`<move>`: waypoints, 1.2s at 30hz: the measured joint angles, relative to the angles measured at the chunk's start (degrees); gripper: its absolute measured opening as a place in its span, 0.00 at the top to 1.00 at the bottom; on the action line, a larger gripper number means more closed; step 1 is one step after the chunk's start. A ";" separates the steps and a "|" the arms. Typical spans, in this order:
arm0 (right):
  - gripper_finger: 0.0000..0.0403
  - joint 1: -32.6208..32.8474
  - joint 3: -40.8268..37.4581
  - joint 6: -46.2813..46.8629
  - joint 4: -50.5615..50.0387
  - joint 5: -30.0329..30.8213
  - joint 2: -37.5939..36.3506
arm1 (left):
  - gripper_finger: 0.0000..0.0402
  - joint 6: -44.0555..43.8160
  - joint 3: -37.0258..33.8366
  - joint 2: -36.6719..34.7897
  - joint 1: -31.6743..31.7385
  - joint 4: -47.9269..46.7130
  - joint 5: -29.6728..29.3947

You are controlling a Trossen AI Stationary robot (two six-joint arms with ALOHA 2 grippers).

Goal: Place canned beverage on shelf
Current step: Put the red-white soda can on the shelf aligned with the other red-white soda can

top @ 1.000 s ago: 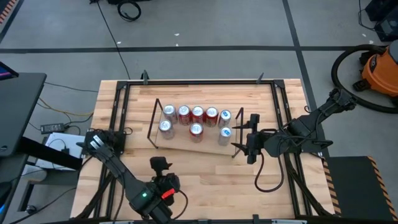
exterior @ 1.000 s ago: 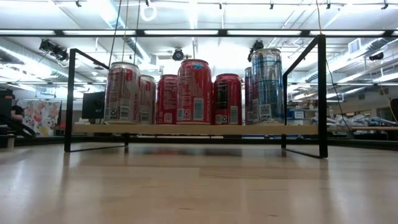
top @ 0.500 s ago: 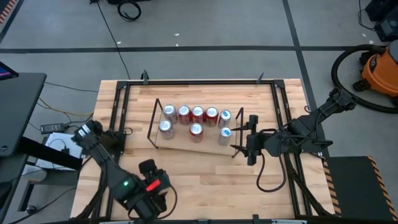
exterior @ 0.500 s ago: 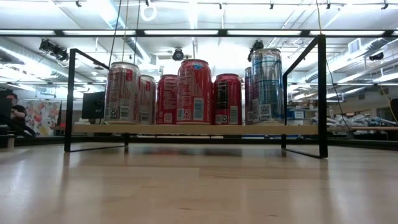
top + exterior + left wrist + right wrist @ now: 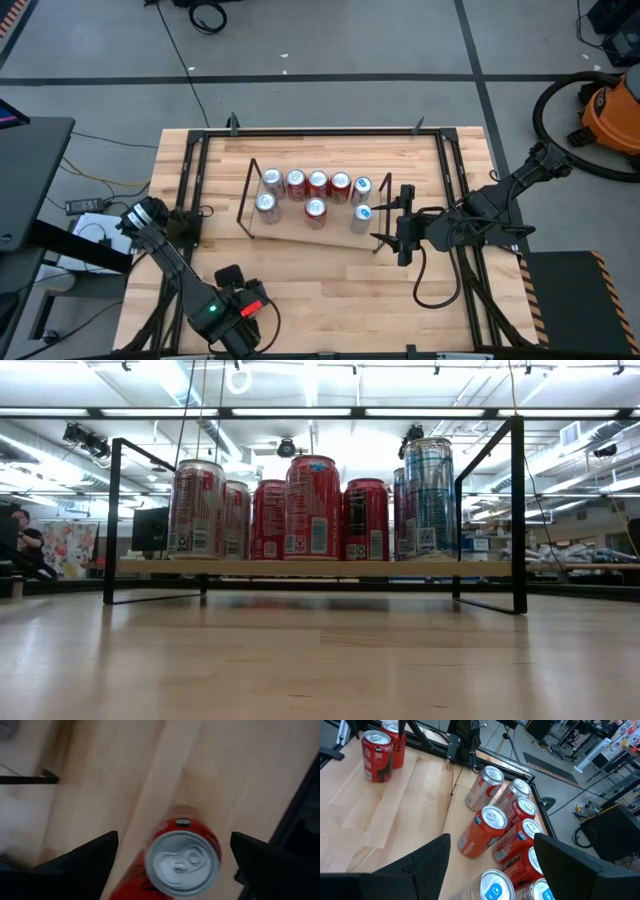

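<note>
Shelf (image 5: 310, 228) sits mid tabletop (image 5: 330, 285) and already carries eight cans (image 5: 318, 182), a far row of five and three nearer, four red with two silver ones at the left end and two silver-blue ones at the right end; in the low view they stand upright on the board (image 5: 310, 568) between the black wire frames. So most of the stocking looks done, and two more red cans look to be the ones left to place. One of them stands upright under the left hand (image 5: 175, 865) at the near left of the tabletop, well apart from the shelf; silver top with pull tab faces up and the red side carries white lettering. The left hand's fingers (image 5: 85, 857) are spread apart on either side of the can, not touching it as far as I can tell, so no grasp yet. In the high view the left hand (image 5: 238, 308) is near the tabletop's near edge. The right hand (image 5: 405, 228) waits just right of the shelf, fingers (image 5: 425, 857) apart, holding nothing. Left: grip, lift, carry to a free spot on the shelf.
</note>
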 joint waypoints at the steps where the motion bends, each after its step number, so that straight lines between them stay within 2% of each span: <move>1: 0.26 0.00 -0.01 -0.02 0.00 0.00 0.00 | 0.01 0.17 -0.28 0.02 0.00 0.97 0.58; 6: 0.26 0.00 0.00 -0.04 0.00 0.00 0.00 | 0.01 2.55 -0.35 0.02 0.00 3.85 1.41; 14: 0.26 0.00 -0.01 -0.07 0.04 0.00 0.00 | 0.01 2.60 -0.86 0.02 -0.13 3.22 1.68; 23: 0.26 0.00 0.00 -0.09 0.09 0.00 0.00 | 0.01 2.91 -7.42 -0.02 -0.46 7.64 4.01; 31: 0.26 0.00 -0.02 -0.42 0.91 0.00 0.02 | 0.01 4.56 -14.04 -0.02 -0.42 16.77 6.02; 36: 0.26 0.00 0.00 -0.54 0.92 0.00 0.02 | 0.04 6.43 -15.65 -0.02 0.28 16.90 6.61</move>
